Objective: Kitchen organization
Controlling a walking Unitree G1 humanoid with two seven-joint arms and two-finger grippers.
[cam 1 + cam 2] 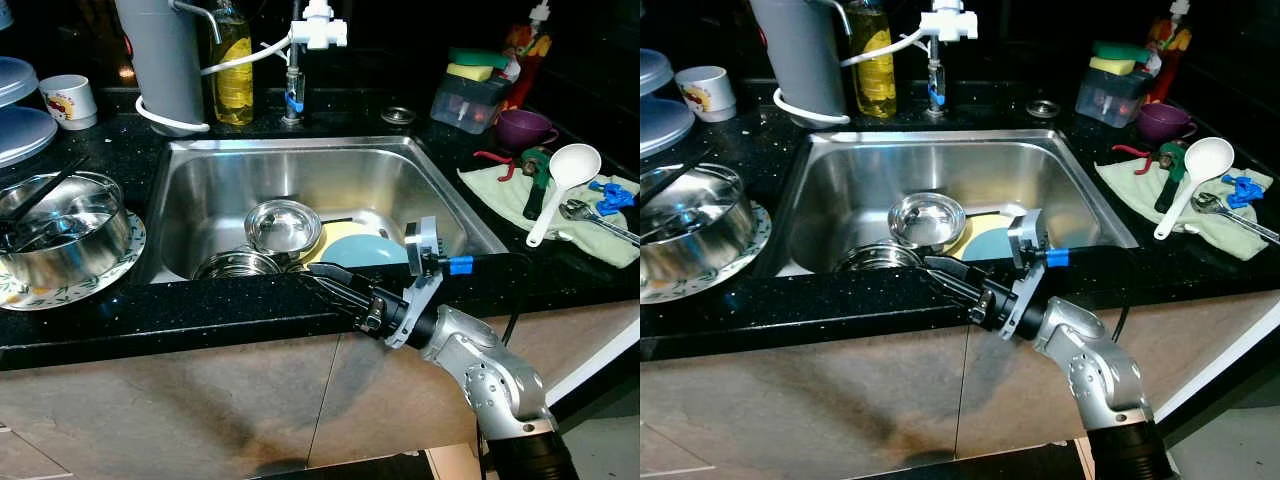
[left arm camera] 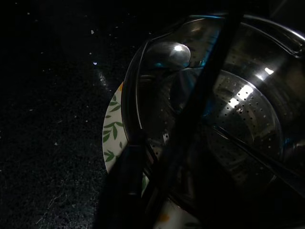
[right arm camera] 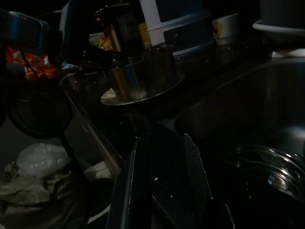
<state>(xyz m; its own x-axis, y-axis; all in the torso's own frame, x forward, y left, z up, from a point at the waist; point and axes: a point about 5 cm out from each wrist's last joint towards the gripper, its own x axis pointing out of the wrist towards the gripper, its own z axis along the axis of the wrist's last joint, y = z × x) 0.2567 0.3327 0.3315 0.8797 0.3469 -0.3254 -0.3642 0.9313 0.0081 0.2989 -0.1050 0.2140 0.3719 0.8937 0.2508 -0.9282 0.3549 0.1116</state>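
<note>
Left eye view: nearest, at about five o'clock, the robot's silver right arm reaches up to the black counter's (image 1: 200, 320) front edge. The right gripper (image 1: 322, 277) lies across that edge at the sink's (image 1: 300, 160) near rim, its two black fingers set only slightly apart and holding nothing.

Just beyond it, in the steel sink, sit a small steel bowl (image 1: 284, 226), a second steel dish (image 1: 238, 265) at its seven o'clock, and a pale blue plate (image 1: 375, 250) over a yellow plate (image 1: 335, 240).

At nine o'clock a large steel pot (image 1: 65, 235) rests on a leaf-patterned plate (image 1: 40, 295). In this pot a long black utensil shows dark against a perforated insert, with the left gripper at the pot's outer rim; I cannot tell how far apart its fingers are.

At three o'clock a white ladle (image 1: 562, 185) and tools lie on a green cloth (image 1: 500, 190).

Farthest, along the back, stand a tap (image 1: 300, 50), a bottle of yellow liquid (image 1: 233, 70), a grey cylinder (image 1: 165, 60), a white mug (image 1: 68, 100), a purple cup (image 1: 522, 128) and sponges (image 1: 475, 65) in a tub.
</note>
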